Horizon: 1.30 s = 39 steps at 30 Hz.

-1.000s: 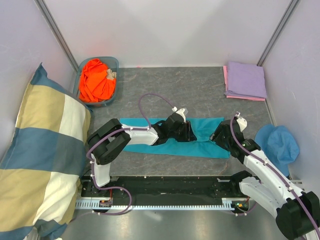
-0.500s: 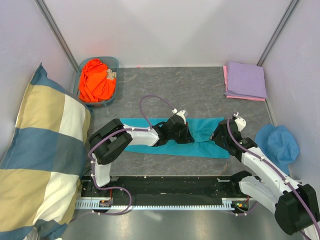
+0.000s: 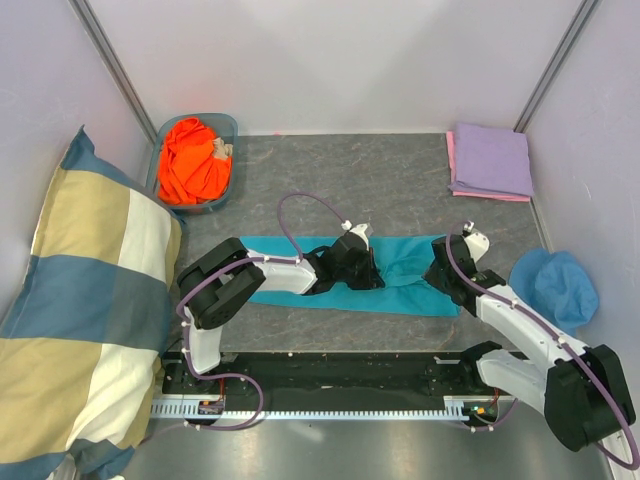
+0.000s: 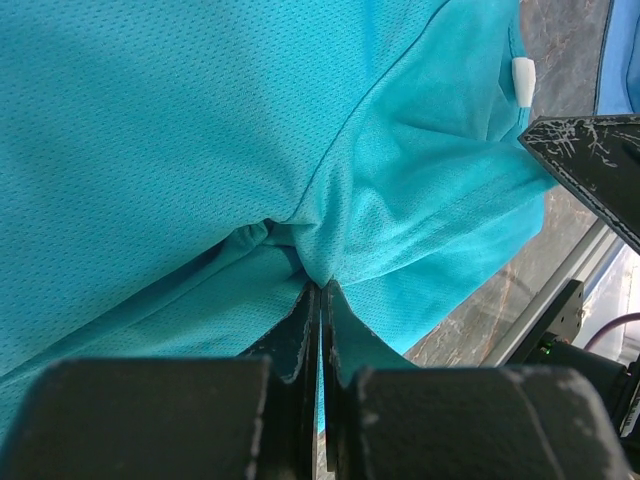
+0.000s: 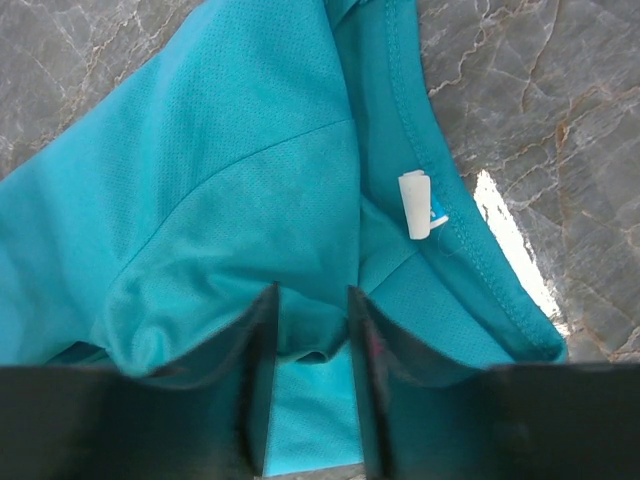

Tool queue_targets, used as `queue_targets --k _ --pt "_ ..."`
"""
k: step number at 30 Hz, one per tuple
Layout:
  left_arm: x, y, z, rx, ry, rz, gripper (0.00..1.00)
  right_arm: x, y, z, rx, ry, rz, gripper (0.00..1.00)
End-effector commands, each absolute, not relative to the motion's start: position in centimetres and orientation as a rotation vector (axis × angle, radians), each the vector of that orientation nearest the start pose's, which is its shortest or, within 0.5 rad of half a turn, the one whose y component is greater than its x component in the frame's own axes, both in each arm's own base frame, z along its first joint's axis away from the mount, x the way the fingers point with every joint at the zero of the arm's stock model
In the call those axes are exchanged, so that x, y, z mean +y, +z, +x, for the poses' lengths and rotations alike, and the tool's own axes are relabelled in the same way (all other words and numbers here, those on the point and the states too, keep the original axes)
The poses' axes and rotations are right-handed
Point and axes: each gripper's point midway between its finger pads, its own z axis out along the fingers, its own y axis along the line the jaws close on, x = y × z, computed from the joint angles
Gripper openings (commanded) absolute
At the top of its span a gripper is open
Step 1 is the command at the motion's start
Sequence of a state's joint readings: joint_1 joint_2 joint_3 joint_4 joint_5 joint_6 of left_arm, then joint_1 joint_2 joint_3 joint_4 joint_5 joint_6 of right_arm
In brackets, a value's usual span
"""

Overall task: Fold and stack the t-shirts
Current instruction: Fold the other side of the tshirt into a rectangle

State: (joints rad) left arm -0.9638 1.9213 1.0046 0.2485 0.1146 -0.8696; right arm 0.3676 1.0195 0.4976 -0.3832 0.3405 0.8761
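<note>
Across the grey table (image 3: 330, 170), the teal t-shirt (image 3: 400, 262) is lying as a long band near the arms. My left gripper (image 4: 320, 290) is pinching a ridge of cloth at its middle, jaws fully closed. My right gripper (image 5: 312, 300) is straddling cloth beside the white neck tag (image 5: 414, 204), fingers partly apart. I should be closing it squarely, then lifting both grippers level.

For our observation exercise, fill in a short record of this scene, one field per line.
Teal t-shirt: long band across the table
Left gripper: shut, pinching the teal cloth
Right gripper: astride a fold of the shirt; grip unclear
Orange t-shirt: crumpled in the basket, far left
Lavender t-shirt: folded, far right, atop the pink t-shirt
</note>
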Motion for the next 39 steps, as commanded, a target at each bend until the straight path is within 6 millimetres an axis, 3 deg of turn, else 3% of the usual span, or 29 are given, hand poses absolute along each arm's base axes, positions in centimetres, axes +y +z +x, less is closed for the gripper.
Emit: queue_targets --k 1,6,7,14,20,29,39 --pt "-42.9 4.8 23.5 2.418 -1.063 0.191 0.02 6.8 6.0 26.0 2.255 0.168 0.754 0.31" --pt "-42.9 4.9 23.4 2.424 -1.064 0.198 0.02 7.0 6.1 25.5 2.250 0.204 0.763 0.01" --pt "-42.8 5.0 23.4 2.425 -1.062 0.197 0.02 7.1 6.2 25.4 2.249 0.211 0.760 0.00" --pt "-42.5 7.5 23.1 2.417 -1.065 0.227 0.02 6.6 7.9 24.4 2.235 0.218 0.749 0.00" --pt "-42.3 8.3 22.5 2.420 -1.084 0.244 0.02 6.4 9.8 23.6 2.214 0.239 0.745 0.00" --pt "-42.0 7.4 22.1 2.445 -1.081 0.253 0.02 6.4 11.1 21.9 2.227 0.284 0.736 0.00" --pt "-41.8 7.1 22.0 2.455 -1.073 0.248 0.02 6.7 12.9 21.2 2.211 0.335 0.716 0.00"
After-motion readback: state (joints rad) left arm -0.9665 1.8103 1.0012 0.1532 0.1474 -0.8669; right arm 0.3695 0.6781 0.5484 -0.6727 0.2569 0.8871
